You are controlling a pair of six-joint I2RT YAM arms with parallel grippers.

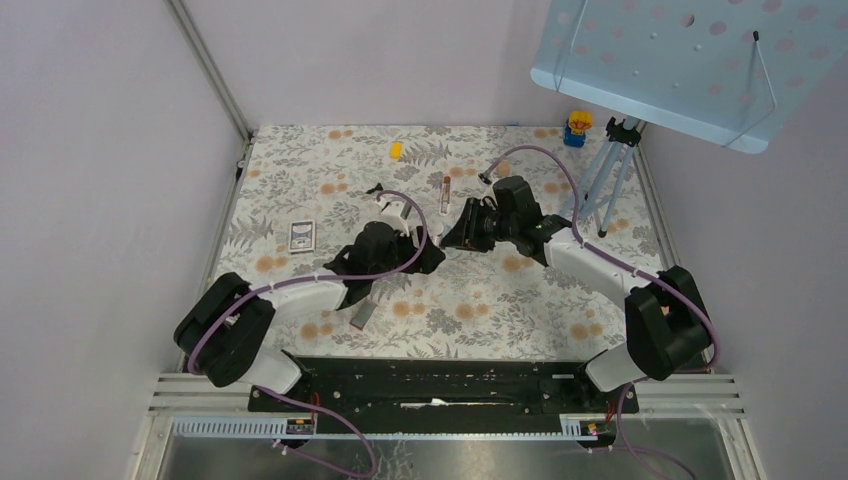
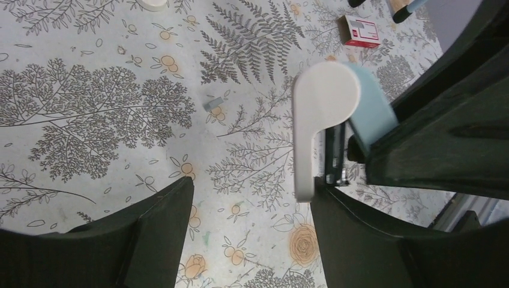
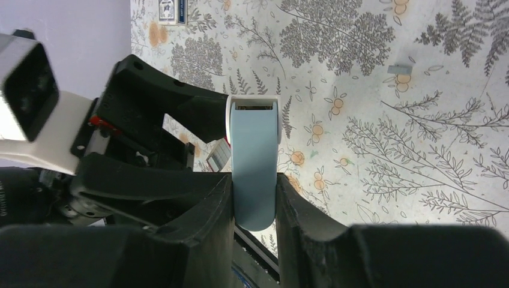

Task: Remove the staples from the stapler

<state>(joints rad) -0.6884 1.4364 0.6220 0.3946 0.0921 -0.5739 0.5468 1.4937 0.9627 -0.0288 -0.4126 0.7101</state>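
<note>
Our right claw (image 3: 254, 193) clamps the one blue stapler (image 3: 255, 156). Our left claw (image 2: 252, 193) stands open beside its white lid (image 2: 321, 96); one grey strip (image 2: 213, 105) lies apart.

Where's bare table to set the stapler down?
Free: the near table strip between the grey piece and the right arm; also far left, between the card and the yellow block. Crowded: the middle, where the left gripper and right gripper meet at the stapler.
</note>
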